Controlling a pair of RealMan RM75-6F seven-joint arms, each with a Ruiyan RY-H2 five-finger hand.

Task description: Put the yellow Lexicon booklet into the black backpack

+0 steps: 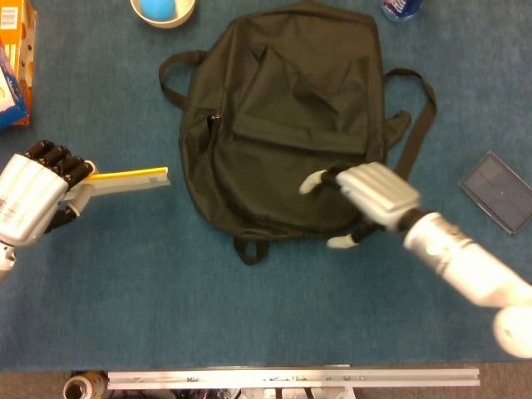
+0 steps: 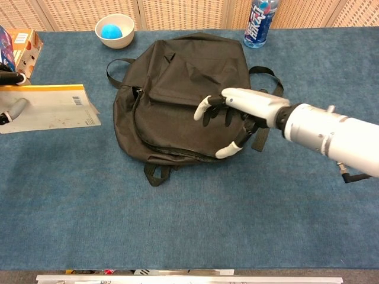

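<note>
Over the lower right part of the black backpack (image 1: pixel 283 125), the right hand (image 1: pixel 370 199) is reaching in from the right with its fingers spread apart and holding nothing; in the chest view the same right hand (image 2: pixel 237 118) is showing white fingertips (image 2: pixel 201 108) pointing left across the pack's front panel, the thumb dropping toward the lower edge. Whether the fingertips are touching the fabric cannot be told. Its silver forearm (image 2: pixel 331 136) is stretching back toward the right edge.

At the far left of the table, the left hand (image 1: pixel 33 199) is gripping the yellow Lexicon booklet (image 1: pixel 125 179) by its left end, fingers wrapped around it. From the head view the booklet is showing nearly edge-on, a yellow strip above grey, its free end pointing toward the backpack but stopping just short of it. In the chest view the yellow Lexicon booklet (image 2: pixel 50 106) is presenting a grey face with a barcode near its top right corner.

The backpack is lying flat on the blue tabletop (image 2: pixel 189 219), straps spread to either side, a loop at its lower edge. Beyond it, a white bowl (image 2: pixel 114 29) holding a blue ball (image 2: pixel 109 31) is sitting at upper left and a drink bottle (image 2: pixel 257 22) at upper right. A dark flat case (image 1: pixel 500 189) is lying to the right, and an orange box (image 1: pixel 18 58) is standing at the left edge.
</note>
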